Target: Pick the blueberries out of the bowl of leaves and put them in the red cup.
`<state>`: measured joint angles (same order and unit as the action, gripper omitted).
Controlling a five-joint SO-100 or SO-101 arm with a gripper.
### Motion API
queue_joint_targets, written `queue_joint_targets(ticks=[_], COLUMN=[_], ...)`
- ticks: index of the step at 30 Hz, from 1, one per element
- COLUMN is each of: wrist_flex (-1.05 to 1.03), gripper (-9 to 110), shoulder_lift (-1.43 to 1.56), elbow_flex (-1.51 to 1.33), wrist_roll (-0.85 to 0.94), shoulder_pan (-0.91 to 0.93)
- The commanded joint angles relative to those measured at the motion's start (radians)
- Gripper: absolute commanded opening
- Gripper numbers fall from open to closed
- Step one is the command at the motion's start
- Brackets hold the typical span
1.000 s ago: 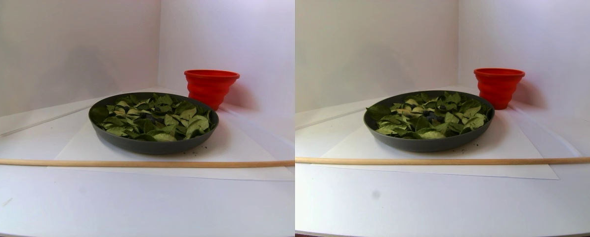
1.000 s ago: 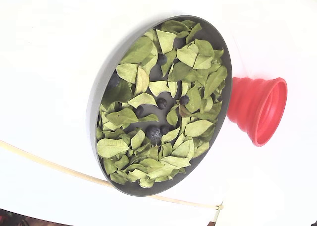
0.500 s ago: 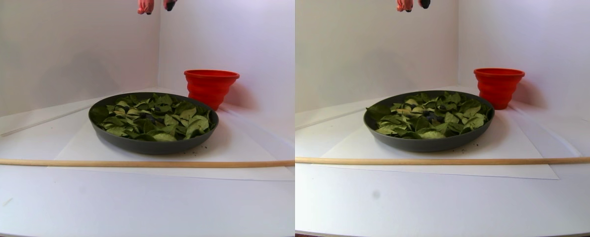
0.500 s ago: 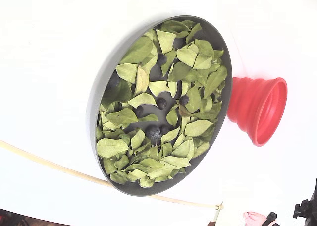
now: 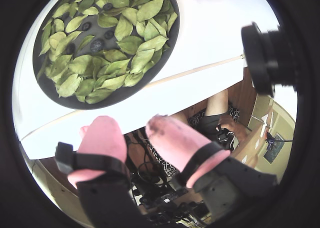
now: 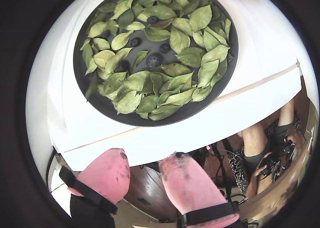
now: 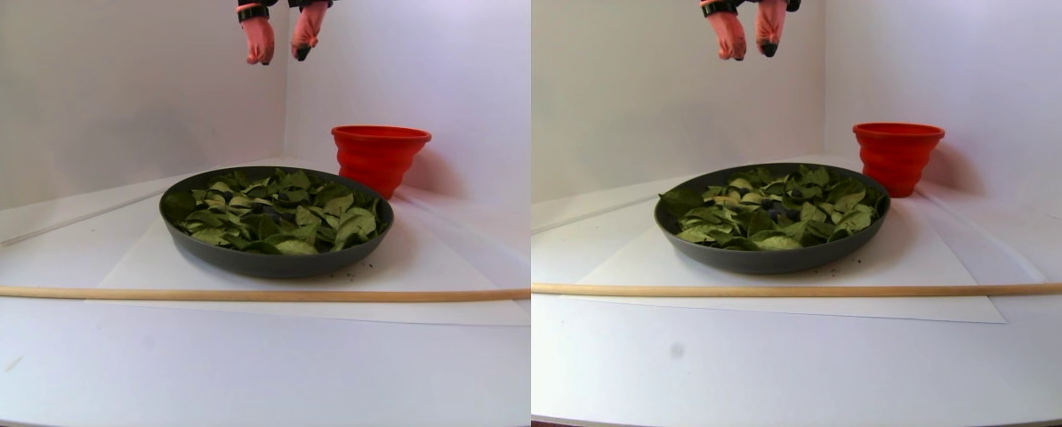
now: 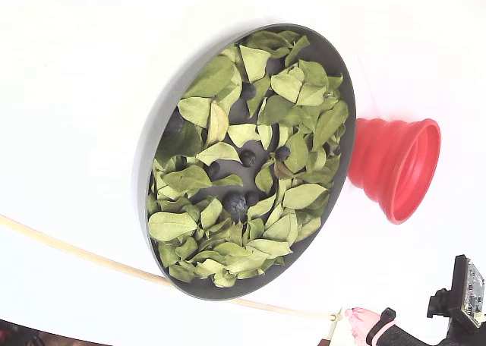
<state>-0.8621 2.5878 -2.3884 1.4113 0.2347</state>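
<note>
Fingers (image 6: pixel 145 180) are dropping into sight high above the bowl (image 6: pixel 100 103), parted and empty, so I'm starting toward the blueberries (image 6: pixel 153 61)

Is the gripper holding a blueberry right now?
No. In a wrist view the gripper is open, with nothing between its pink fingertips, and the blueberries lie among the leaves in the bowl.

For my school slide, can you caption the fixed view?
Blueberries hide among leaves in a bowl beside a red cup.
</note>
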Motion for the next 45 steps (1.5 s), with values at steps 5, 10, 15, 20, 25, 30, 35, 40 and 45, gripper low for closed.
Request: queue_joint_targets(ticks=[5, 10, 15, 20, 25, 30, 35, 40, 45], wrist_flex=[0.078, 0.132, 0.193, 0.230, 0.272, 0.321, 0.371, 0.433, 0.483], gripper=[12, 13, 13, 13, 14, 14, 14, 14, 14], shoulder_lift=[-0.048, -0.101, -0.163, -0.204, -0.230, -0.285, -0.336, -0.413, -0.476], elbow_flex=[0.008, 0.008, 0.008, 0.006, 0.000, 0.002, -0.006, -0.003, 0.012], wrist_roll=[0.015, 0.028, 0.032, 0.038, 0.046, 0.048, 0.049, 0.057, 0.055], shoulder_pan=[0.005, 0.008, 0.006, -0.005, -0.006, -0.005, -0.011, -0.020, -0.020])
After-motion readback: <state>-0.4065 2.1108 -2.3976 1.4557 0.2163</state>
